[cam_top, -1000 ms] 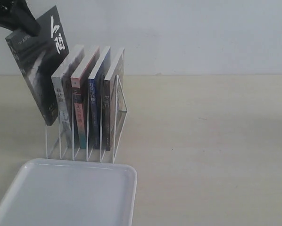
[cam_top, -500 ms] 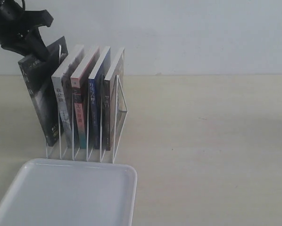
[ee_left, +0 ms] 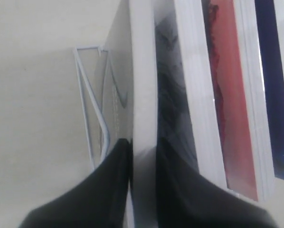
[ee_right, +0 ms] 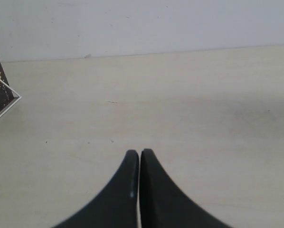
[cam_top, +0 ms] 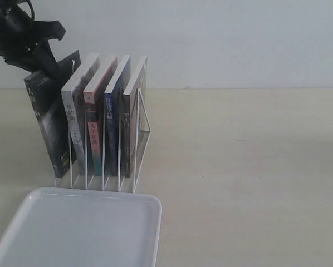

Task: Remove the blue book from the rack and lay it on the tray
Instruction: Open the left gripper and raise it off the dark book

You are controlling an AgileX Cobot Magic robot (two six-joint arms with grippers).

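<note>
The blue book [cam_top: 111, 129] stands upright in the white wire rack [cam_top: 142, 140], second slot from the right; its dark blue cover [ee_left: 276, 95] shows in the left wrist view. My left gripper [cam_top: 46, 68] is at the rack's left end, shut on the top edge of a black book [cam_top: 50, 125] that sits in the leftmost slot. In the wrist view its fingers [ee_left: 114, 175] clamp that book's white page edge [ee_left: 143, 95]. The white tray [cam_top: 83, 233] lies in front of the rack. My right gripper [ee_right: 139, 153] is shut with nothing in it, over bare table.
A grey-spined book [cam_top: 73, 125], a red-spined book [cam_top: 93, 133] and a brown book [cam_top: 131, 125] fill the other slots. The rack's wire end [ee_left: 88, 99] shows beside the black book. A wall runs behind the table.
The black book, held high and tilted a second ago, has come down into the rack's leftmost slot with my left gripper still on it. The other books have not moved.
</note>
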